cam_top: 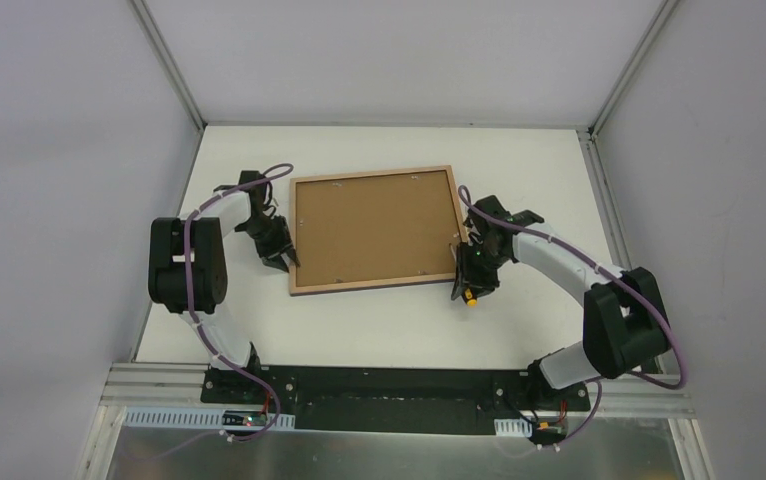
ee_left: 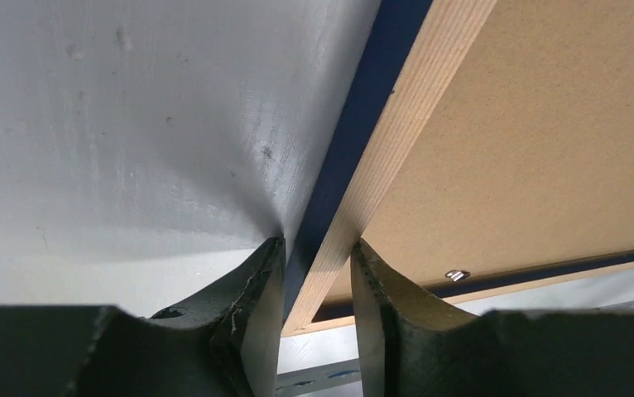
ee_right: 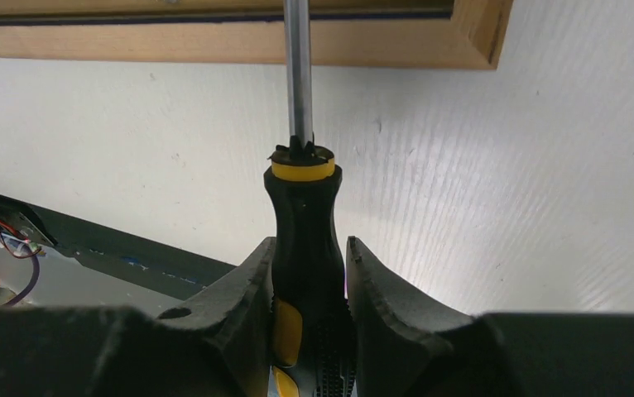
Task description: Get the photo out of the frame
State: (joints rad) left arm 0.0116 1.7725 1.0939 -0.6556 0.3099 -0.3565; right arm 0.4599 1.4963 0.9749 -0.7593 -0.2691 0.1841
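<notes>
Frame point(cam_top: 374, 287) lies face down around the middle of the counter point(cam_top: 379, 335), wood rim and brown backing board point(cam_top: 374, 230) up; the photo itself is not visible, presumably under the board. Left gripper point(ee_left: 317, 248) is at the frame's left edge near its near-left corner, jaws clamped across the rim, one finger on the blue outer side, the other on the inner edge of the wood. Cannot tell whether that edge is lifted off the counter. Right gripper point(ee_right: 309, 248) is at the frame's right edge near the near-right corner, jaws closed on the black-and-yellow handle of a screwdriver point(ee_right: 304, 215); the shaft runs over the rim and the tip is out of view. A small metal tab point(ee_left: 457, 275) shows on the board, so the board looks not yet released. Risks: tip skids off a tab and gouges the board or punches through to the photo; prying force shoves the frame sideways, since the left hold is only a narrow pinch on the rim; handle twists in the jaws under load; too steep a lever cracks the board.
</notes>
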